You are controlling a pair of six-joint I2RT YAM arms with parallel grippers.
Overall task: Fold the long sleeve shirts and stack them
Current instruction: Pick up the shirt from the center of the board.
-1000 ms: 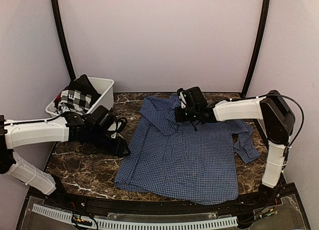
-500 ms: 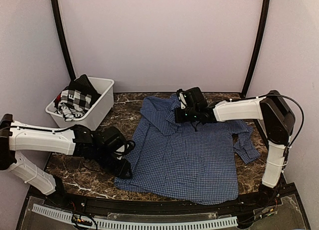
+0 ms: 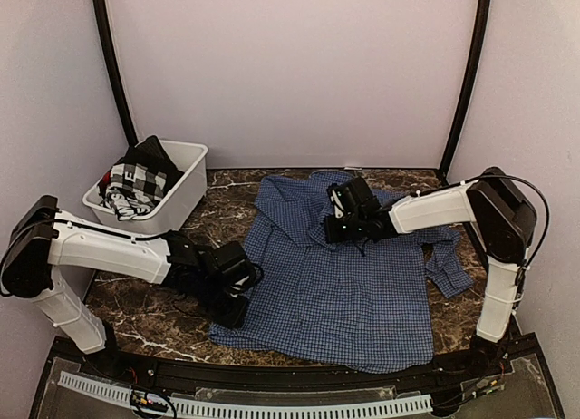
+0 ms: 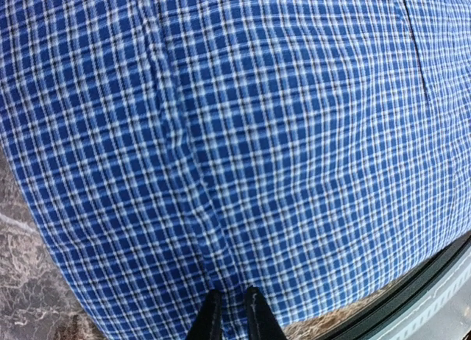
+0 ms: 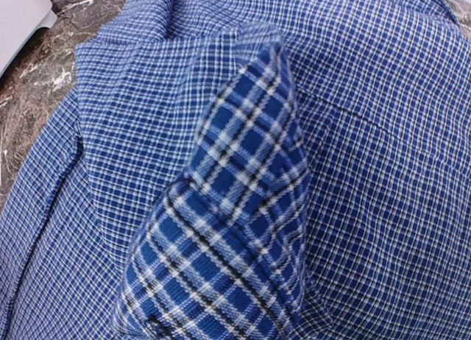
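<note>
One of the long sleeve shirts, a blue fine-checked one (image 3: 335,292), lies spread on the marble table (image 3: 145,310). My left gripper (image 3: 234,303) sits low at its near-left hem. In the left wrist view the two black fingertips (image 4: 212,321) stand almost together at the left gripper (image 4: 234,314), pinching a ridge of checked shirt (image 4: 280,134). My right gripper (image 3: 337,227) is over the upper chest, below the collar. In the right wrist view a raised fold of cloth (image 5: 235,229) runs up into the jaws and hides the fingers above the flat shirt (image 5: 368,171).
A white bin (image 3: 186,179) at the back left holds black-and-white checked clothes (image 3: 136,181). One sleeve (image 3: 449,265) lies crumpled by the right arm's base. The black frame rail (image 4: 427,281) runs close along the shirt's near hem.
The left arm swung right and nearer, reaching the shirt's near-left hem, and its jaws closed on the cloth. The right gripper shifted slightly nearer, keeping its fold.
</note>
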